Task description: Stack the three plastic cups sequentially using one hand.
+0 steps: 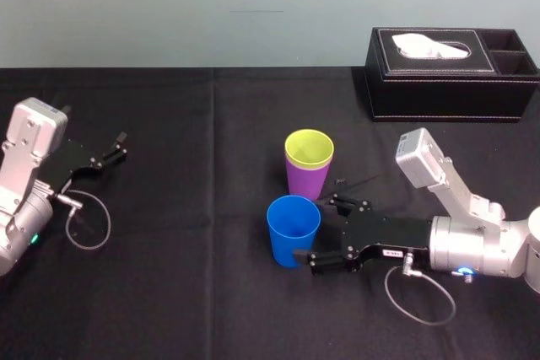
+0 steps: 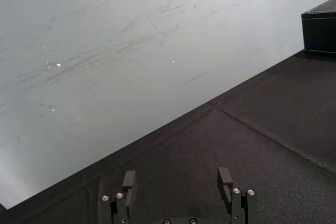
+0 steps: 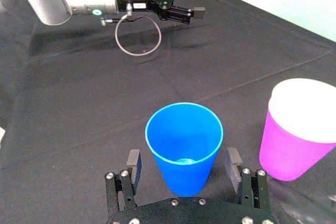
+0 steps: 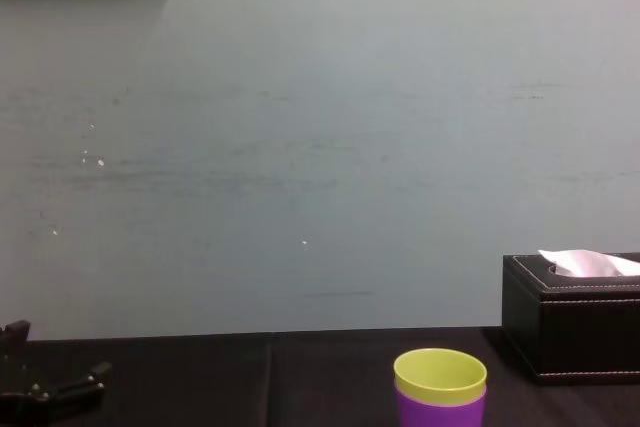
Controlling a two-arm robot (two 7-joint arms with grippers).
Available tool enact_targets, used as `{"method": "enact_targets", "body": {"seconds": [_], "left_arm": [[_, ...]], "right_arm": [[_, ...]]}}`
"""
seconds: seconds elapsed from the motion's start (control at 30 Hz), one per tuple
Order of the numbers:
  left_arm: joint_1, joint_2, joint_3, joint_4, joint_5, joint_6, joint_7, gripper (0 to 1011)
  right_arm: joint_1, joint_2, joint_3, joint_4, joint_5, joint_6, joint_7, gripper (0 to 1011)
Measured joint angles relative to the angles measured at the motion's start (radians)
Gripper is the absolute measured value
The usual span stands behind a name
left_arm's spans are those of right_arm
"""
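you are looking at three plain tapered tumblers. the blue cup is standing upright and open-mouthed near the middle of the table, on its own, with a glossy inside. the yellow-green cup is sitting nested inside the purple cup, so that just its rim and a short band below it are showing above the purple wall. that pair is standing upright at about 1 o'clock from the blue cup, just beside it, with a gap between them showing in the right wrist view.

your right gripper is reaching in from 3 o'clock of the blue cup, low over the table. its two slim black fingers are spread wide and flanking the cup's lower body, one on each side. a gap is showing between each finger and the cup wall, so it is gripping nothing. your left gripper is lying at the table's 9 o'clock, well apart from the cups, its fingers parted and holding nothing.

a black cloth with faint creases is covering the table. a black stitched tissue box with a white tissue poking out is sitting at the table's 1 o'clock, before a pale grey-green wall that is showing light scuffs.
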Motion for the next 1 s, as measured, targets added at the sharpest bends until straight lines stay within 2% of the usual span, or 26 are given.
{"method": "enact_targets", "body": {"seconds": [0.5,1.0], "left_arm": [[0.0,0.0,0.0,0.0,0.0,0.0,0.0,1012],[0.0,0.0,0.0,0.0,0.0,0.0,0.0,1012]], "right_arm": [[0.036,-0.041,-0.025,0.036,-0.006,0.011,0.0,1003],[0.041,-0.048,-0.029,0.039,0.003,0.008,0.001,1003]]}}
